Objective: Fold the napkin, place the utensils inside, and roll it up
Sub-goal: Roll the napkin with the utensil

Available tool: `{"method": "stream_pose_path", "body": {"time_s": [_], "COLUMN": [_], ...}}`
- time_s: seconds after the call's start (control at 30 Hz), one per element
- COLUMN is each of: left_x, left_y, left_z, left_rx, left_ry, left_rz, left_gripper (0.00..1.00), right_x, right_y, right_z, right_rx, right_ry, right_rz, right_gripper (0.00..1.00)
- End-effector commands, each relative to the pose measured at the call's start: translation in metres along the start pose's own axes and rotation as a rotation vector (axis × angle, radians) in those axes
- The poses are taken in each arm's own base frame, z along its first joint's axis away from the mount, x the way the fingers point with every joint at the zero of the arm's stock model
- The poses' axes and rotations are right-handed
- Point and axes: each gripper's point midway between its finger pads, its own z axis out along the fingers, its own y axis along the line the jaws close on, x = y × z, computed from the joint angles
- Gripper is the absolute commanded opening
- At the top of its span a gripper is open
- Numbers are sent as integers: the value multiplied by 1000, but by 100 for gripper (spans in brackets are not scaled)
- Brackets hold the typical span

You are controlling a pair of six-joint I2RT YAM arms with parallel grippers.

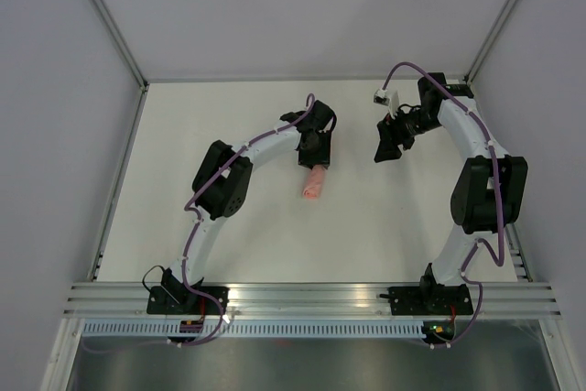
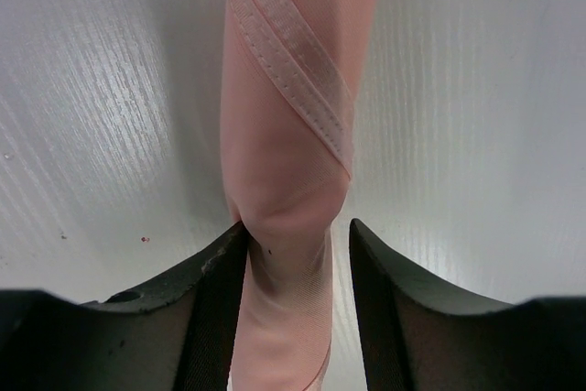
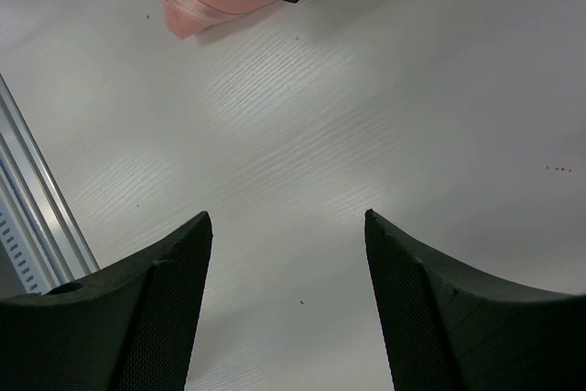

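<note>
From above, the rolled napkin (image 1: 314, 185) lies on the table (image 1: 366, 226), its far end under the left gripper (image 1: 314, 160), with the right gripper (image 1: 389, 144) well apart. At the left wrist, the fingers (image 2: 211, 318) flank the roll, one touching and one just beside, not clamped. At the right wrist, the jaws stand wide apart over the tabletop.

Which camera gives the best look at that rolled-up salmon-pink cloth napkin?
The left wrist view: the salmon-pink rolled napkin fills it, stitched hem spiralling around, between the fingers of the left gripper. The top view shows a small pink tube; the right wrist view only one end.
</note>
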Motion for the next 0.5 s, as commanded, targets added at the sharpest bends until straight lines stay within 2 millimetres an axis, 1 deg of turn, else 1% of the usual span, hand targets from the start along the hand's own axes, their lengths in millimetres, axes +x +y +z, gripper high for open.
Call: {"method": "stream_pose_path", "body": {"time_s": [0.0,0.47], "left_x": [43,26], "left_y": [27,21], "left_z": [14,-6], "left_rx": [-89,-71], "left_ry": [145,72], "left_rz": [3,15], "left_gripper": [55,61], "right_x": [-5,2], "right_y": [7,9], "right_z": [-1,2], "right_rx": [-33,-43], "right_ry": [-29,-19], "right_rz": [-16,-18], "right_gripper": [73,73]}}
